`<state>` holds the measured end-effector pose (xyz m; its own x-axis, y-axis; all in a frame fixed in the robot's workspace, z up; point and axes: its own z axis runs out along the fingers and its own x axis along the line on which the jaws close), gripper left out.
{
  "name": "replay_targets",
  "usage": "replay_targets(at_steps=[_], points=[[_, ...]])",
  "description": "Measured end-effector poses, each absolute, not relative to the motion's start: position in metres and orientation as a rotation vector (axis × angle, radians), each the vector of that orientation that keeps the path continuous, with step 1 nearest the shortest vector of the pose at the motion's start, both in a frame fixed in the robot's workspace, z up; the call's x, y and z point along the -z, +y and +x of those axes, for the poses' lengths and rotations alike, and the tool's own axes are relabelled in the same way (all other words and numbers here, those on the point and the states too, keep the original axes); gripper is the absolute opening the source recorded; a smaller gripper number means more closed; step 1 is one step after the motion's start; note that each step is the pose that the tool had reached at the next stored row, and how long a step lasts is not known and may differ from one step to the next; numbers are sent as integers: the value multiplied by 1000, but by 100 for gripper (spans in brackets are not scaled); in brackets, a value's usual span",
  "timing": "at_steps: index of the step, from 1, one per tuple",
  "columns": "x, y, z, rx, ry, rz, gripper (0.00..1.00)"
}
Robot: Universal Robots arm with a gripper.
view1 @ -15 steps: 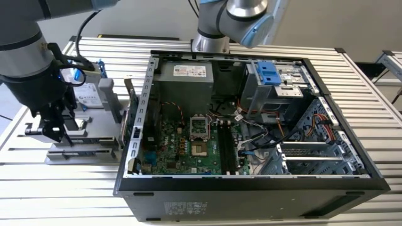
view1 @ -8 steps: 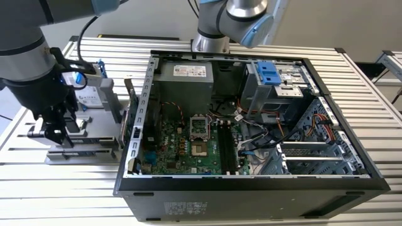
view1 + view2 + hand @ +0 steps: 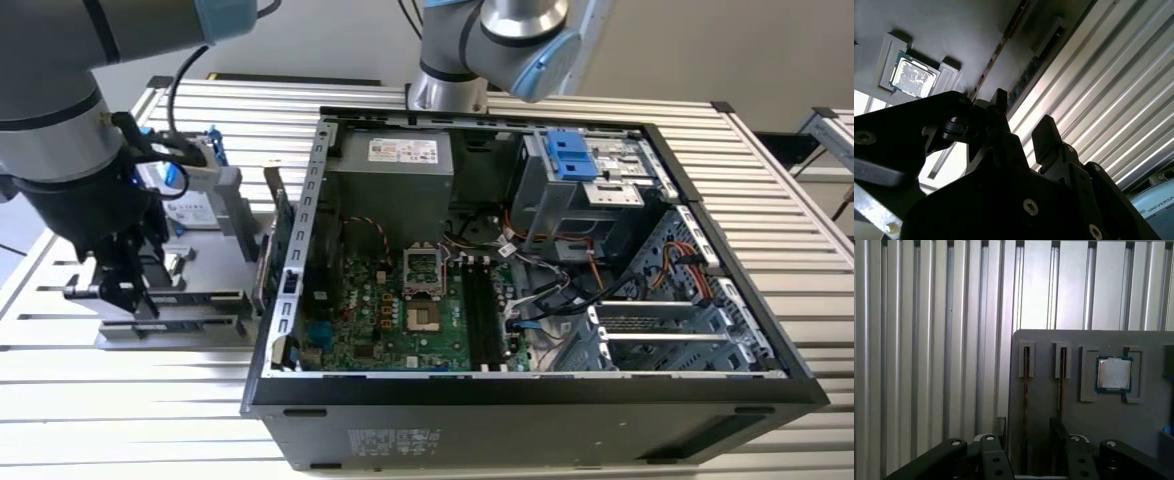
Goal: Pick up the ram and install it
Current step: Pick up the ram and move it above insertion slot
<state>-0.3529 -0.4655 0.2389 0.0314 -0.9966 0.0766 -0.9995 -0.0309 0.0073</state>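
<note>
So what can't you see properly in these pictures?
The ram: edge-on in its slot in the first wrist view, chips and label hidden.
One end of it: behind the gripper there.
The grey tray: cut off by that picture's edge.
Exterior view: the arm blocks the ram.

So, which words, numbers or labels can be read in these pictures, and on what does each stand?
No text can be quoted with certainty.
power supply label, exterior view: too small to read.
case label, on the outer wall, exterior view: too small to read.
processor chip, first wrist view: print on its top is blurred.
arm's blue cap, second wrist view: lettering cut off at the edge.
</note>
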Motion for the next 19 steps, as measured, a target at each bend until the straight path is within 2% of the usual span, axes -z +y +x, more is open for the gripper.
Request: replay_targets(at_steps=[19], points=[[-218, -467, -353, -80, -2157, 2197, 100]])
